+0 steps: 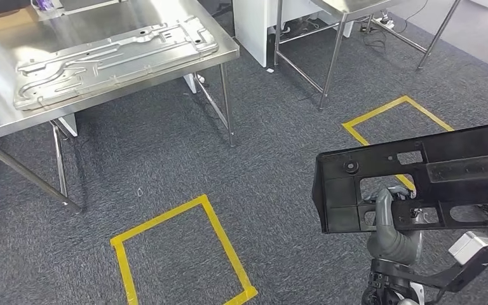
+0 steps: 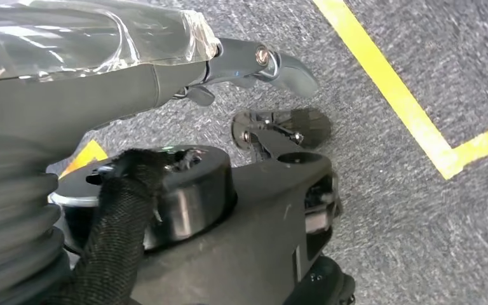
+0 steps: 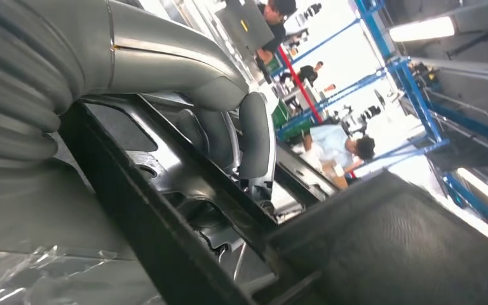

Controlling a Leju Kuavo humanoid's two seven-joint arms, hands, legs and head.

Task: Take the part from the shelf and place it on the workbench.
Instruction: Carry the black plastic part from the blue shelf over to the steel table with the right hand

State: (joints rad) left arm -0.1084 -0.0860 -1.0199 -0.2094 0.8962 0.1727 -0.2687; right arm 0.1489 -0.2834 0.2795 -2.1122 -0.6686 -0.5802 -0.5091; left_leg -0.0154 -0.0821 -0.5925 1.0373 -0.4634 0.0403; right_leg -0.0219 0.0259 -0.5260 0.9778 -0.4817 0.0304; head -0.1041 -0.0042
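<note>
One long black plastic part (image 1: 419, 175) was up off the shelf and riding in the right hand (image 1: 391, 232), low on the robot's right in the head view. The grey thumb hooked through an opening in the part's frame, and the right wrist view showed fingers (image 3: 254, 143) wrapped over a black rib, so that hand was gripping the part. It hung level over grey carpet, near a yellow tape square (image 1: 184, 254), well apart from the steel workbench (image 1: 165, 73) far off to the left. A pressed silver panel (image 1: 111, 57) already lay on that bench top. The left hand (image 2: 101, 76) hung down over the floor; its fingers were spread. By my reading this was the carry step, pickup done, placing not yet begun. The next move called for turning left, closing on the bench, and bringing the part above its top.
</note>
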